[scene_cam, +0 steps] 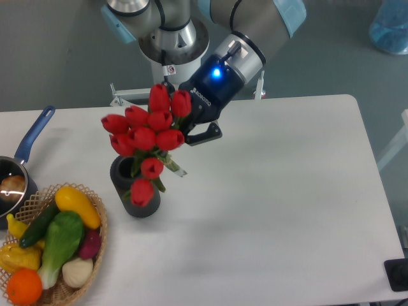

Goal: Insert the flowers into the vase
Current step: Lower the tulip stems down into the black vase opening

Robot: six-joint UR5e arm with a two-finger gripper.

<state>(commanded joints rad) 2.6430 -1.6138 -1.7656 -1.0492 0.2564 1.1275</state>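
The flowers (148, 131), a bunch of red tulip buds on green stems, are held tilted with their lower stems sticking out to the right of the mouth of the dark grey ribbed vase (131, 199) at the left of the white table. One bud hangs in front of the vase wall. My gripper (191, 131) comes in from the upper right and sits right against the right side of the buds. One dark finger (207, 134) shows. The buds hide the fingertips, so its grip on the stems cannot be made out.
A wicker basket (99, 245) of vegetables stands at the front left, close to the vase. A blue-handled pan (29, 140) sits at the left edge. The table's far edge (287, 97) runs behind the arm.
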